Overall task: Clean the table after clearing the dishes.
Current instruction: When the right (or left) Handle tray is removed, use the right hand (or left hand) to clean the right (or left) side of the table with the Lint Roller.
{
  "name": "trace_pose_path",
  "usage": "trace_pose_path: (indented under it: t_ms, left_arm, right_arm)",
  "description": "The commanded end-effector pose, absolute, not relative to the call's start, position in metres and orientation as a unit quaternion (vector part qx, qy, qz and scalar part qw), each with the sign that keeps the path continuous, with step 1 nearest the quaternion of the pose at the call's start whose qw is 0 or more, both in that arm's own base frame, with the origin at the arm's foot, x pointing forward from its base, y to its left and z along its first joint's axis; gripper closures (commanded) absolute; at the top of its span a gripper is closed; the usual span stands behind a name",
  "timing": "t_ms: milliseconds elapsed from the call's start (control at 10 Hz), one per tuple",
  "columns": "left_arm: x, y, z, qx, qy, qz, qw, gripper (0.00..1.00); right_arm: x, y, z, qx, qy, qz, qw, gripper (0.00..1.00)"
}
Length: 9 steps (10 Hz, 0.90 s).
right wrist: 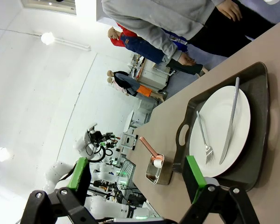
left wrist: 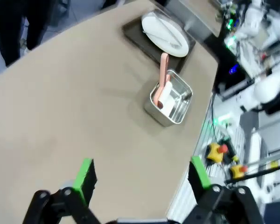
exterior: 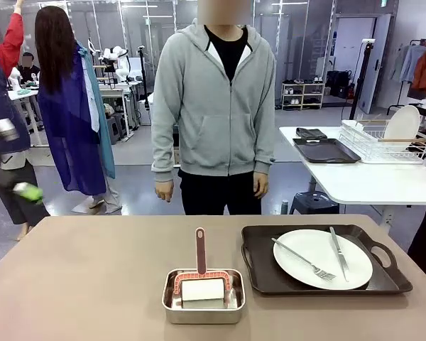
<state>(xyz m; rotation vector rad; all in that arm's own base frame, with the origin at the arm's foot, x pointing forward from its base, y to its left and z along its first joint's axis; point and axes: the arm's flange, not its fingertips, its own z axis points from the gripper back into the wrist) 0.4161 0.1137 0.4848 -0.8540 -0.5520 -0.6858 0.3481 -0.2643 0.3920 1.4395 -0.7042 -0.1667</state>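
On the taupe table (exterior: 92, 270) a dark brown handled tray (exterior: 259, 266) at the right holds a white plate (exterior: 309, 266) with a fork (exterior: 302, 257) and a knife (exterior: 339, 252). The left wrist view looks down from high up on the table (left wrist: 84, 116), the plate (left wrist: 164, 33) and its tray (left wrist: 135, 35). My left gripper (left wrist: 142, 177) is open with nothing in it; it also shows, blurred, at the front view's left edge (exterior: 14, 162). My right gripper (right wrist: 136, 176) is open and empty, short of the plate (right wrist: 219, 128), fork (right wrist: 203, 137) and knife (right wrist: 229, 123).
A small steel pan (exterior: 203, 302) holding a pink-handled roller (exterior: 201, 280) stands at the table's front middle. A person in a grey hoodie (exterior: 216, 106) stands at the far side, hands down. A white table (exterior: 369, 181) with a dish rack (exterior: 383, 142) stands behind right.
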Motion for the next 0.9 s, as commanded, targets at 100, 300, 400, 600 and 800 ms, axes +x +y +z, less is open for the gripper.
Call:
trace_pose_path:
  t_ms: [100, 300, 400, 600, 800]
  left_arm:
    - [0.362, 0.242, 0.447, -0.486, -0.271, -0.209, 0.804, 0.00]
    - [0.335, 0.305, 0.435, -0.543, -0.294, -0.167, 0.769, 0.00]
    - [0.325, 0.334, 0.423, -0.558, -0.290, -0.144, 0.764, 0.00]
    - [0.316, 0.359, 0.409, -0.564, -0.269, -0.147, 0.767, 0.00]
    - [0.334, 0.365, 0.407, -0.544, -0.276, -0.143, 0.780, 0.00]
  right_arm:
    - [0.346, -0.261, 0.395, 0.646, -0.318, -0.073, 0.690, 0.00]
    - [0.346, -0.261, 0.395, 0.646, -0.318, -0.073, 0.690, 0.00]
    - [0.346, -0.261, 0.395, 0.646, -0.318, -0.073, 0.690, 0.00]
    - [0.346, -0.261, 0.395, 0.646, -0.318, -0.073, 0.690, 0.00]
    - [0.346, -0.261, 0.395, 0.646, -0.318, -0.073, 0.690, 0.00]
